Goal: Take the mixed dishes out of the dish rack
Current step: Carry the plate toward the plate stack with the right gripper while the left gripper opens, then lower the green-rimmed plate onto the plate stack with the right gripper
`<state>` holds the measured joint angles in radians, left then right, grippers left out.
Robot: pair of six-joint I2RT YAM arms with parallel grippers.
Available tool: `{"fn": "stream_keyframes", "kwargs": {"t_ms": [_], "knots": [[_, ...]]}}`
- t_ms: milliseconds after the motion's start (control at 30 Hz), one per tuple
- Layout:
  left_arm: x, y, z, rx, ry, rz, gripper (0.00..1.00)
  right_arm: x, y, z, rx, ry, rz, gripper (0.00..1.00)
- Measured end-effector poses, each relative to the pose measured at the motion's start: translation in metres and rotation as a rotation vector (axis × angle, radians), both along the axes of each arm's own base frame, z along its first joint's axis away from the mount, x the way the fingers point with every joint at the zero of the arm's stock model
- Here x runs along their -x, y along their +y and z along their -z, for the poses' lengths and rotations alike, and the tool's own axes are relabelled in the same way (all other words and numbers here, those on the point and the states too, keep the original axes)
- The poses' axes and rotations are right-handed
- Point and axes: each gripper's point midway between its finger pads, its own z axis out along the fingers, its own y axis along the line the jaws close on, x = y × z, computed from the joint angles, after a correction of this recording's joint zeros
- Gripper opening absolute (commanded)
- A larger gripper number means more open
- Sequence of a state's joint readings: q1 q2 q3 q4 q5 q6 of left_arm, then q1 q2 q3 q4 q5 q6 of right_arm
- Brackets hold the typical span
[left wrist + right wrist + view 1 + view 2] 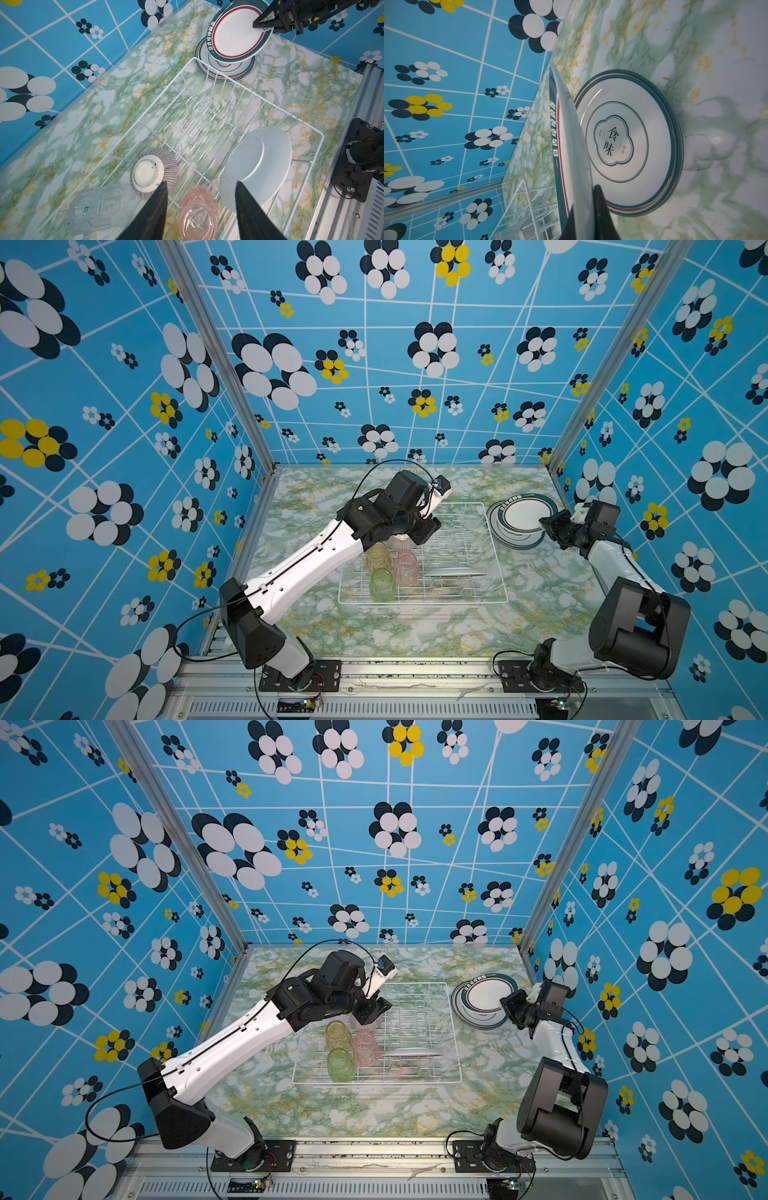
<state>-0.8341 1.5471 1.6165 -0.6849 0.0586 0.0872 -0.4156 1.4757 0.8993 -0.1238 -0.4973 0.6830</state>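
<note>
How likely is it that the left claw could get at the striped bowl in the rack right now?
Probably yes: the left claw hangs open and empty just above the upturned striped bowl, nothing covering it; the pink tumbler stands close beside.

Right tool [257,24] clamped, left tool [201,182] parted

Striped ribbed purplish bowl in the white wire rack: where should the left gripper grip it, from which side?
Likely pinch the white foot from above: the striped ribbed bowl sits upside down, foot up, rim down in the white wire rack.
</note>
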Motion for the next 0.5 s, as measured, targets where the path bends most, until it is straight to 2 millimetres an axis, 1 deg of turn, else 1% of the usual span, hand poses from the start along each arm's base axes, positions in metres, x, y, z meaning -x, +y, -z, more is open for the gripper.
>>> {"fn": "stream_keyframes", "kwargs": {"t_ms": [133,200,367,433,500], "knots": [[-0.001,-0.005,0.009,-0.022,0.012,0.011,0.48,-0.001,-0.001,0.021,-0.017,0.049,-0.001,0.00],[-0.002,-0.007,0.015,-0.044,0.025,0.013,0.48,-0.001,-0.001,0.026,-0.022,0.060,-0.001,0.00],[0.002,-0.014,0.034,-0.107,0.047,0.033,0.50,-0.006,-0.002,0.028,-0.023,0.047,-0.005,0.00],[0.007,-0.017,0.036,-0.123,0.042,0.050,0.50,-0.009,-0.003,0.030,-0.025,0.042,-0.005,0.00],[0.010,-0.019,0.036,-0.132,0.034,0.062,0.48,-0.010,-0.003,0.033,-0.028,0.045,-0.007,0.01]]}}
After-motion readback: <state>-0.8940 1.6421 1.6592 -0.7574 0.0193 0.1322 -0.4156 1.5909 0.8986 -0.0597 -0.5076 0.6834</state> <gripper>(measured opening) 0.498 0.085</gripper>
